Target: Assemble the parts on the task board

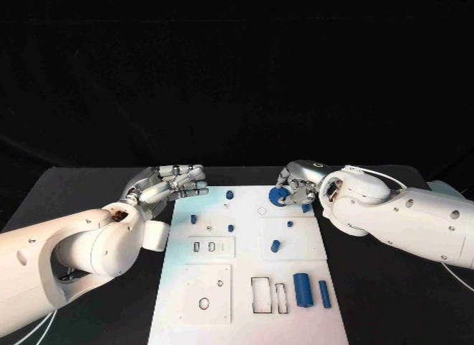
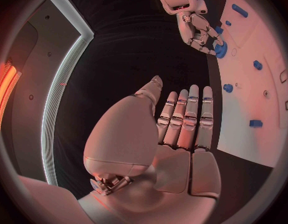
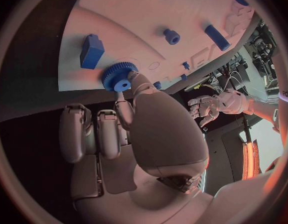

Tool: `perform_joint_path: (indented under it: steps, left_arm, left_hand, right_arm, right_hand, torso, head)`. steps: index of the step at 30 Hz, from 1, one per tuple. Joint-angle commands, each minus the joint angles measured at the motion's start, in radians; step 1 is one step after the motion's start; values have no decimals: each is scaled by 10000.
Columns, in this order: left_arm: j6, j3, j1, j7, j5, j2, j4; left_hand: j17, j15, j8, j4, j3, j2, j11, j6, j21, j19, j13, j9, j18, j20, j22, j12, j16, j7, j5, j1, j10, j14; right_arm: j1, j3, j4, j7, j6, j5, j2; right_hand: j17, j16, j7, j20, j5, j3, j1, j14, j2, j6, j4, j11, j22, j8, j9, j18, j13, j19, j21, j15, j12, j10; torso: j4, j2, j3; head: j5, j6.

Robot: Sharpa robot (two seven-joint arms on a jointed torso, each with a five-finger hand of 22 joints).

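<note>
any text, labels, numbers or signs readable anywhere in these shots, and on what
None can be read.
The task board bears only cutouts and blue parts, no printing.
The blue gear at the right hand has no marking.
The left hand and both arms show no legible label.
A small mark at the rim of the right wrist view is too blurred to read.

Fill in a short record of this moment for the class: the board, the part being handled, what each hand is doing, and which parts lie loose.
board: white task board on the black table
handled part: blue gear at the board's far edge
right hand: fingers on the gear
left hand: beside the board, holding nothing
loose parts: two blue cylinders at the board's near right
</note>
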Motion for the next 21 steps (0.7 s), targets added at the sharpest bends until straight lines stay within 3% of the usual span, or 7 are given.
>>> perform_joint_path:
  steps: [1,10,21]
  left_arm:
    - [200,7,13,24,15,23,7]
    - [212,7,12,16,15,39,-9]
    - [221,7,12,11,15,64,-51]
  left_hand:
    - [-11,53,-37,-49,3,98,-11,-55,-24,-24,-6,-5,167,19,-10,-45,-33,121,5,7,-53,-46]
    - [-11,55,-44,-54,9,104,-9,-57,-25,-27,-5,-4,167,20,-14,-50,-45,123,6,9,-58,-50]
    - [-12,56,-46,-56,11,105,-8,-58,-26,-28,-5,-4,167,20,-15,-52,-49,124,6,10,-60,-52]
  right_arm:
    - [-62,-39,21,6,-385,-656,-8]
    - [-70,-37,397,89,-1066,-895,-32]
    - [-20,-33,1719,-248,-1328,-1532,-70]
  right_hand:
    - [829,46,-168,-17,25,140,45,694,-10,315,28,-22,792,109,48,-199,51,85,70,-86,100,110]
    - [890,72,-230,-62,115,404,-129,708,-130,472,107,-75,911,117,32,-227,229,171,144,-133,245,254]
    - [961,104,-249,-84,168,566,-238,725,-228,540,148,-93,1050,97,14,-262,306,276,240,-153,304,319]
  torso:
    - [-1,3,5]
    - [6,0,9]
    - [10,-3,3]
  head:
    - [-9,0]
    - [3,37]
    - [59,13]
